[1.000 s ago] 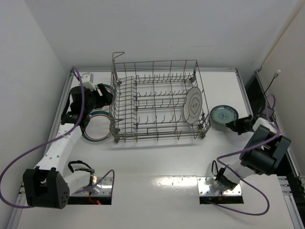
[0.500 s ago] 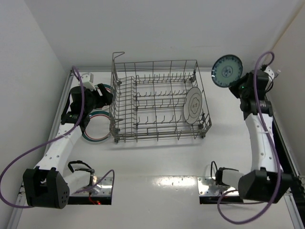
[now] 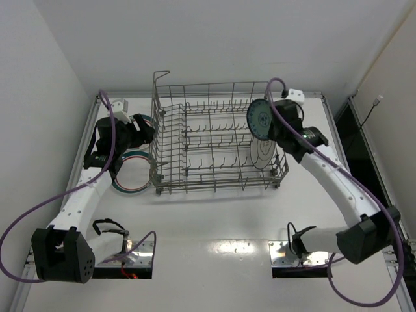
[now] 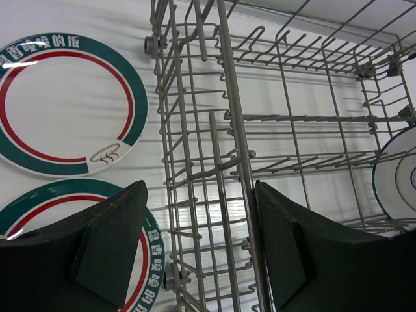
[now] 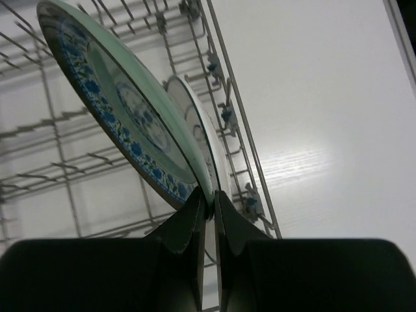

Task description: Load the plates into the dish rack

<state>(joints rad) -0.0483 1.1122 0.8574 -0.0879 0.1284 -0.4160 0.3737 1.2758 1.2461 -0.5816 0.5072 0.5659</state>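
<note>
My right gripper [image 5: 209, 203] is shut on the rim of the small teal-blue patterned plate [image 5: 123, 110] and holds it on edge above the right end of the dish rack [image 3: 214, 140]; the plate also shows in the top view [image 3: 260, 119]. A white ringed plate [image 3: 262, 152] stands upright in the rack just below it, and shows behind the blue plate in the right wrist view [image 5: 209, 140]. My left gripper [image 4: 198, 244] is open over the rack's left wall. Two green-and-red banded plates [image 4: 62, 107] [image 4: 140, 260] lie flat on the table left of the rack.
The rack's raised corner handle [image 3: 160, 75] stands at its back left. White walls close the table at the back and on the left. The rack's left wall wires [image 4: 221, 162] run between my left fingers.
My right arm swung the blue plate from the table right of the rack up to the back right and then left over the rack's right end. The left arm has not moved.
</note>
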